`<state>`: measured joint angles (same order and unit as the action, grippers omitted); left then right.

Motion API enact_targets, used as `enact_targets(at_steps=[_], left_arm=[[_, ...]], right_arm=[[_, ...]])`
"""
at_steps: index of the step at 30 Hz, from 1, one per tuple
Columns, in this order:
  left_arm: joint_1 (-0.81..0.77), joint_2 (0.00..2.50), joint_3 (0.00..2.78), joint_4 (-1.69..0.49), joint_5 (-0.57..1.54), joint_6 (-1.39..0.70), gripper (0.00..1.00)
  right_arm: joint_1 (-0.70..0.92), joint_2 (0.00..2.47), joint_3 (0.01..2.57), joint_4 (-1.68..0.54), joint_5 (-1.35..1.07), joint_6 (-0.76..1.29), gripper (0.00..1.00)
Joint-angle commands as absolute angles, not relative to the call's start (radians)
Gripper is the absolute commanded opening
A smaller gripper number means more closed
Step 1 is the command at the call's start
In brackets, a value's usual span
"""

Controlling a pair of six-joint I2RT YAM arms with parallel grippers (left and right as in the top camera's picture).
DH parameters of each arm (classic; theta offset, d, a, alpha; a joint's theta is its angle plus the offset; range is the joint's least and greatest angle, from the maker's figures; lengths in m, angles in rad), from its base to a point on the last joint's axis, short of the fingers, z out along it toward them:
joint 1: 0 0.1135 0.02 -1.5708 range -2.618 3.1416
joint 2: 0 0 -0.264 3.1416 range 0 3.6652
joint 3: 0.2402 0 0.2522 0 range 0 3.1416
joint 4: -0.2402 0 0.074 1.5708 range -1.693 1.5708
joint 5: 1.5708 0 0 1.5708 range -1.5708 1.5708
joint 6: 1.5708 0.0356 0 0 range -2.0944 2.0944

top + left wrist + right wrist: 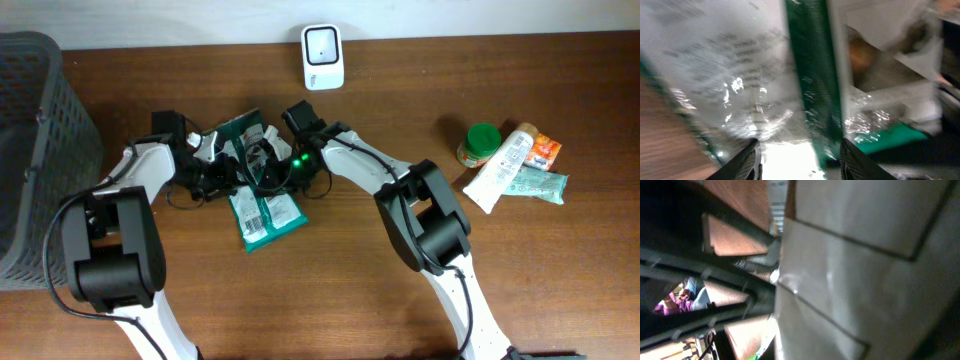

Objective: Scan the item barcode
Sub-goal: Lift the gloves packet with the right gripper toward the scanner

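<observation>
A green and white packet point(268, 215) lies flat on the table, its barcode label point(255, 225) facing up. Both arms meet over it. My left gripper point(222, 160) is open; in the left wrist view its fingers point(746, 162) stand apart with glossy white and green film point(760, 75) blurred close in front. My right gripper point(278, 162) sits beside a green light point(300, 160). In the right wrist view a pale surface point(865, 270) fills the right side of the frame and hides the jaws. Whether anything is held does not show.
A grey basket point(40, 150) stands at the left edge. A white device point(322, 43) sits at the back centre. At the right lie a green-lidded jar point(481, 143), a white tube point(500, 165), an orange packet point(543, 150) and a teal pouch point(538, 184).
</observation>
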<state>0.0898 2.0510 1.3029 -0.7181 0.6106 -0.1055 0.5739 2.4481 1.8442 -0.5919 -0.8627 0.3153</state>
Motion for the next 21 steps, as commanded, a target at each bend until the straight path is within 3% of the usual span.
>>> enact_targets(at_steps=[1,6,11,14,17,21], left_arm=[[0.119,2.014,1.416,-0.788,0.426,-0.058,0.49],[0.178,1.793,1.462,-0.8,0.426,-0.059,0.64],[0.193,1.782,1.462,-0.793,0.322,-0.059,0.75],[0.195,1.782,1.462,-0.778,0.233,-0.059,0.75],[0.206,1.778,1.462,-0.755,0.221,-0.012,0.81],[0.233,1.741,1.462,-0.722,0.258,0.066,0.82]], right_arm=[[0.503,2.256,1.837,-0.653,-0.874,0.258,0.04],[0.361,2.054,1.837,-0.791,-0.821,0.169,0.04],[0.232,1.693,1.837,-0.781,-0.639,0.03,0.04],[0.166,1.546,1.837,-0.729,-0.562,0.03,0.04],[0.092,1.45,1.837,-0.675,-0.545,0.03,0.04],[0.078,1.415,1.837,-0.667,-0.349,-0.133,0.04]])
